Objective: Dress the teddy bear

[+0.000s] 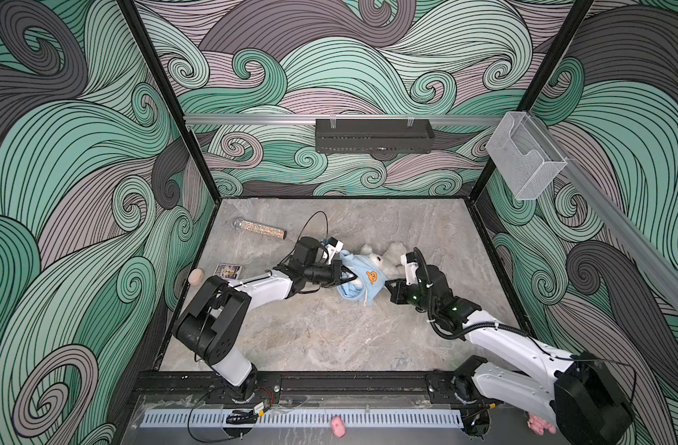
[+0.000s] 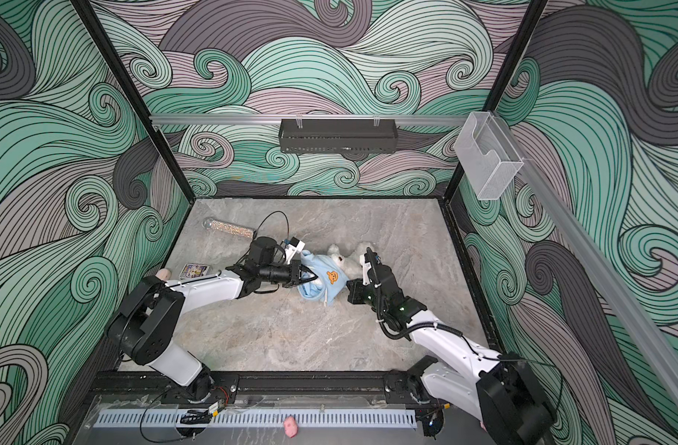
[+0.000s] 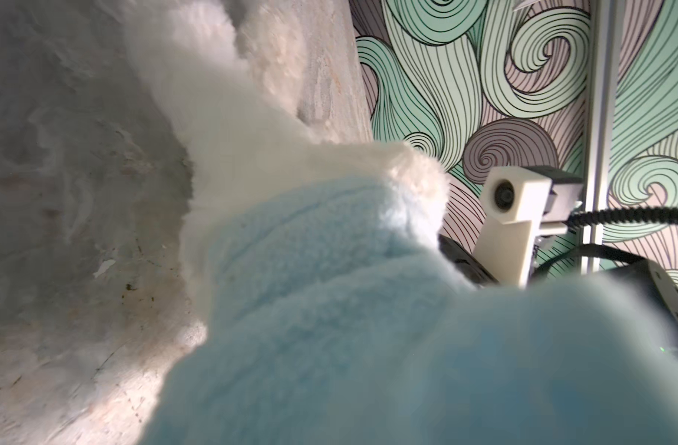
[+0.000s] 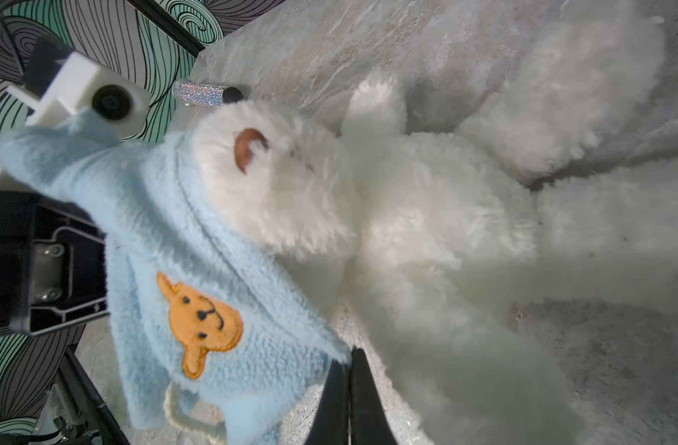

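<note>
Lying on its back just off the middle of the table (image 1: 329,335), toward 1 o'clock, the teddy bear (image 1: 393,252) (image 2: 354,255) shows in both top views. Its legs point toward 2 o'clock and its head toward 8 o'clock. A light blue sweater (image 1: 362,279) (image 2: 324,279) sits over the top of the head. The face is still bare in the right wrist view, where the teddy bear (image 4: 407,215) fills most of the picture. The rest of the sweater (image 4: 198,269) trails off toward 7 o'clock, with its orange bear patch (image 4: 200,319) facing up and a cream cord (image 4: 191,420) hanging from the hem.

The left gripper (image 1: 347,275) (image 2: 308,274) comes in from 9 o'clock, its fingers clenched on the sweater's near edge. In the left wrist view the blue fleece (image 3: 329,308) hides the fingers.

The right gripper (image 1: 387,286) (image 2: 349,287) reaches in from 4 o'clock. Its black fingers (image 4: 362,389) are pressed together, pinching the corner of the sweater's hem.

A glitter tube (image 1: 259,228) lies at 10 o'clock, well apart from the bear. A picture card (image 1: 228,271) and a pale ball (image 1: 196,276) sit near the 9 o'clock edge.
</note>
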Robot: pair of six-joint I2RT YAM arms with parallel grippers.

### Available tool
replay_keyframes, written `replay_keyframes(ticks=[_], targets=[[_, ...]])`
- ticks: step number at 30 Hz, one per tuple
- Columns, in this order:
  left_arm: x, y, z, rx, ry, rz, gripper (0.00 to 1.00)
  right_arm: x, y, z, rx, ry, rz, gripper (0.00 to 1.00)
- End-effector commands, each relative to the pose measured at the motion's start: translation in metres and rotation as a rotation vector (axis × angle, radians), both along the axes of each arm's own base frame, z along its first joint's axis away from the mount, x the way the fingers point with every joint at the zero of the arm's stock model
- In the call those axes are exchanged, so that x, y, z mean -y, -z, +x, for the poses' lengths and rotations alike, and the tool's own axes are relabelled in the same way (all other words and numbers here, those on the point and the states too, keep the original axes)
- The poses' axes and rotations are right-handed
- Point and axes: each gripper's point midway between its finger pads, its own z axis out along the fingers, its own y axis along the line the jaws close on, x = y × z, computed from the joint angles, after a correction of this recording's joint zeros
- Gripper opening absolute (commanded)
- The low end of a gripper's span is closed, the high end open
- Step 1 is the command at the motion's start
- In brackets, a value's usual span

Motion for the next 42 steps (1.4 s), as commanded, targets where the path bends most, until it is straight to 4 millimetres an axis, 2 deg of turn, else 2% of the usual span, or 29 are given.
replay_keyframes(ticks=[1,3,6,9,11,19,27,29,32,34,38,42], targets=[[-0.004,-0.024,0.007,0.035,0.008,-0.090,0.00,0.043,0.030,0.005,-0.056,0.113,-0.205,0.00],[-0.004,-0.021,0.009,0.034,-0.003,-0.072,0.00,0.012,0.012,0.008,0.018,-0.019,-0.116,0.00],[-0.004,-0.014,0.014,0.030,-0.020,-0.034,0.00,-0.045,-0.019,-0.008,0.138,-0.280,0.066,0.02],[-0.004,-0.009,0.019,0.003,-0.049,-0.024,0.00,-0.072,-0.033,-0.026,0.185,-0.436,0.127,0.16],[-0.003,-0.007,0.021,-0.020,-0.061,-0.026,0.00,-0.077,-0.034,-0.033,0.209,-0.473,0.121,0.21],[-0.001,-0.007,0.020,-0.060,-0.065,-0.049,0.00,-0.076,-0.023,-0.036,0.249,-0.455,0.126,0.27],[0.001,-0.004,0.018,-0.065,-0.065,-0.040,0.00,-0.089,-0.026,-0.034,0.268,-0.473,0.146,0.28],[0.002,-0.004,0.018,-0.064,-0.062,-0.037,0.00,-0.092,-0.026,-0.033,0.269,-0.477,0.147,0.25],[0.001,-0.002,0.018,-0.066,-0.062,-0.031,0.00,-0.091,-0.024,-0.030,0.264,-0.460,0.132,0.15],[0.001,-0.003,0.018,-0.063,-0.067,-0.028,0.00,-0.083,-0.015,-0.026,0.240,-0.419,0.088,0.10],[-0.005,-0.006,0.023,-0.059,-0.098,-0.028,0.00,-0.049,0.023,-0.025,0.128,-0.282,-0.067,0.00],[-0.014,-0.008,0.029,-0.075,-0.149,-0.058,0.00,-0.010,0.059,-0.033,0.001,-0.136,-0.183,0.00]])
